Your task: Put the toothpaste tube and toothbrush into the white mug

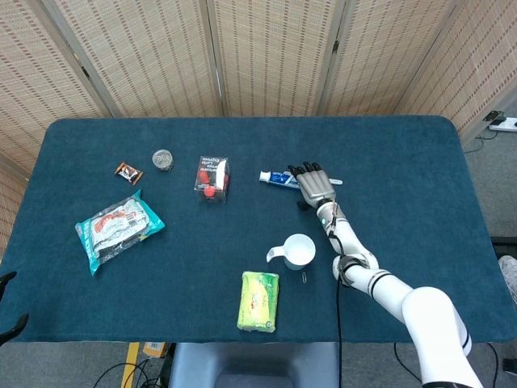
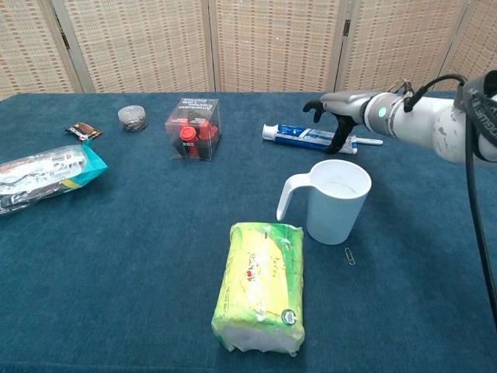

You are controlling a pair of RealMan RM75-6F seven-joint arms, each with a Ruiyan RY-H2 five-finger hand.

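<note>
The toothpaste tube (image 1: 279, 178) (image 2: 299, 136) lies flat behind the mug, cap to the left. A thin white toothbrush (image 2: 371, 141) (image 1: 334, 182) lies just past the tube's right end. My right hand (image 1: 312, 183) (image 2: 335, 109) arches over that end with its fingers spread and the thumb reaching down on the near side; nothing is lifted. The white mug (image 1: 300, 250) (image 2: 335, 200) stands upright in front of the hand, handle to the left. Only dark fingertips (image 1: 6, 280) of my left hand show, off the table's left edge in the head view.
A green packet (image 1: 259, 301) (image 2: 260, 284) lies in front of the mug, with a paper clip (image 2: 349, 256) beside it. A clear box of red items (image 1: 212, 179), a round tin (image 1: 163, 159), a small brown packet (image 1: 128, 172) and a snack bag (image 1: 119, 229) lie to the left.
</note>
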